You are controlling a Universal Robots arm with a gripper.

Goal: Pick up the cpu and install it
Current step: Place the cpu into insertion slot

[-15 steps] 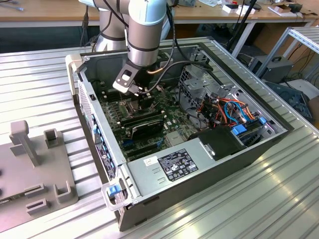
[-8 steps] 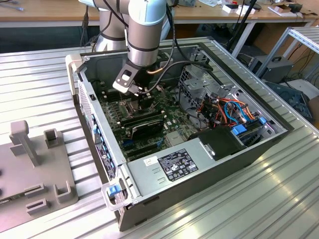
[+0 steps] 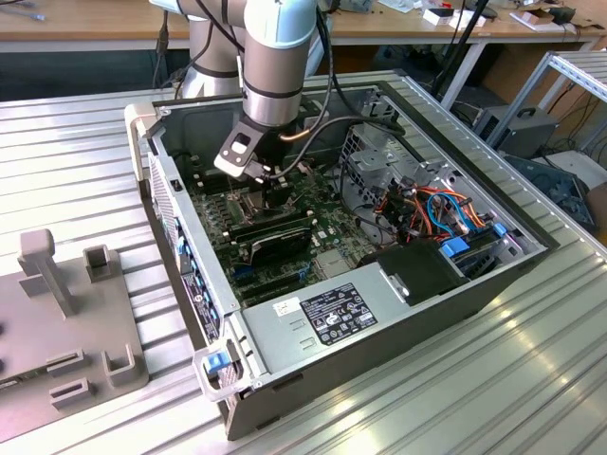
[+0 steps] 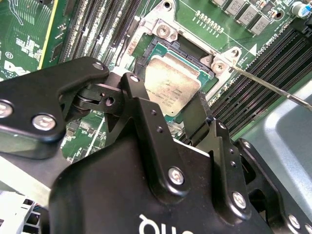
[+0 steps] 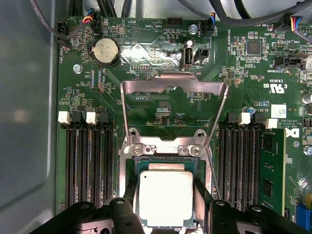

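- As the task called for seating the chip, I had the gripper (image 5: pixel 166 189) low inside the open computer case (image 3: pixel 180 218), its fingers (image 5: pixel 131 195) pinching the cpu (image 5: pixel 165 197) by two opposite edges, metal top facing up.
- That edge hold kept the cpu level and square over the socket (image 5: pixel 163 160). I couldn't tell whether it had bottomed in the socket or hung just above it.
- The load plate (image 5: pixel 173 84) stood hinged open, raised off the motherboard (image 5: pixel 161 105), and in the second wrist view the thin release lever (image 4: pixel 265 84) stood swung out to one side, so nothing covered the socket's opening.
- Banks of memory slots (image 5: pixel 87 161) ran just beside the socket on both sides. I judged them the tightest neighbours for the fingers, though nothing touched them.
- Beyond the load plate sat a coin battery (image 5: pixel 106 51) and a run of dark cables (image 5: pixel 146 7) along the board's edge, well apart from the cpu.
- In the exterior view the arm (image 3: pixel 275 57) stood upright over the board, with the power supply (image 3: pixel 322 318) at the case's near end and a tangle of orange and blue wires (image 3: pixel 446 204) towards the exterior view's right, both clear of the gripper.
- Outside the case, a grey fixture plate (image 3: pixel 66 322) rested on the ribbed metal table (image 3: pixel 531 379) at the exterior view's left.
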